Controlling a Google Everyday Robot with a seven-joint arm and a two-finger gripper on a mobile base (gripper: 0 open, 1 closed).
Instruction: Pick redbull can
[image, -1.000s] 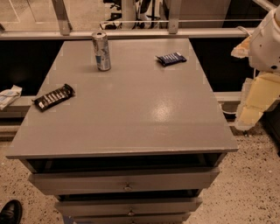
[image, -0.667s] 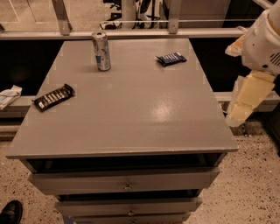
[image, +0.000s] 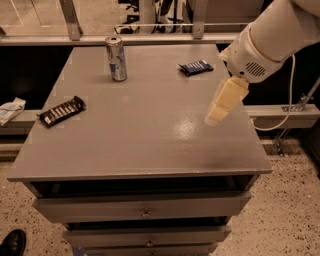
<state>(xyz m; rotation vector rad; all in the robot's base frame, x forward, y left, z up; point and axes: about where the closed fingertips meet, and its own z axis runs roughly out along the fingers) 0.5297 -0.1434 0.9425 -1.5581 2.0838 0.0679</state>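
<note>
The redbull can (image: 116, 58), slim and silver with blue panels and a shiny top, stands upright near the far left of the grey tabletop (image: 145, 120). My gripper (image: 216, 118) hangs from the white arm (image: 272, 40) over the right side of the table, pointing down and left. It is well to the right of the can and nearer to me, and holds nothing that I can see.
A dark snack-bar wrapper (image: 62, 110) lies at the table's left edge. A blue wrapper (image: 196, 66) lies at the far right, just behind the arm. Drawers (image: 145, 212) sit under the tabletop. A metal rail (image: 150, 37) runs behind the table. A shoe (image: 11, 243) is at bottom left.
My arm has swung in from the right edge of the view, and the gripper now hangs over the table's right side. The can and wrappers have not moved.
</note>
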